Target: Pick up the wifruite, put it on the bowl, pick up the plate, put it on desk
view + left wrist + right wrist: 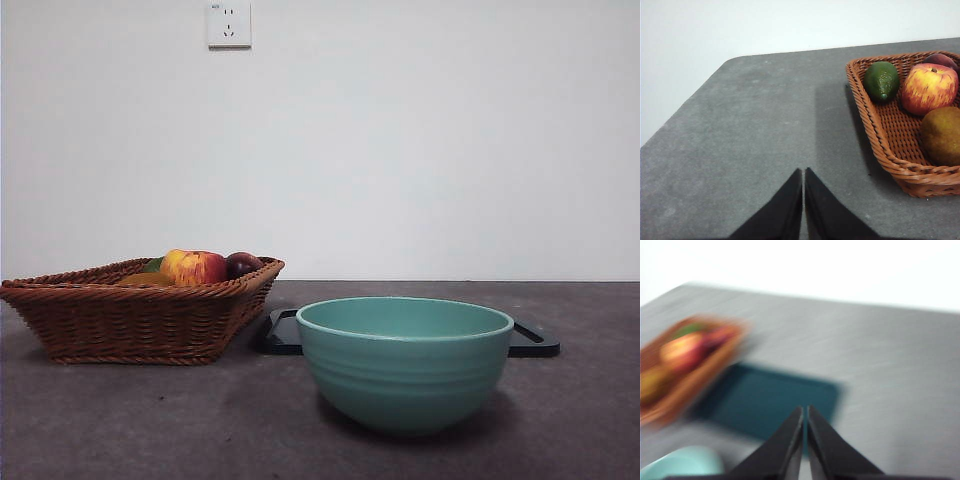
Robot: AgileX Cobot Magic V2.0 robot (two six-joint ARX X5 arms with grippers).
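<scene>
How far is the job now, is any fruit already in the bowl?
Nothing looks done yet. The wifruite lies in the wicker basket beside the apple, and the bowl shows no fruit above its rim. Nothing is in hand: the left gripper and right gripper are shut and hold nothing. The dark plate lies flat behind the bowl. Both moves remain.

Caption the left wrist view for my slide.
Left gripper, jaws shut, hovering over the desk beside a wicker basket holding an avocado, apple, plum and brown fruit.
</scene>
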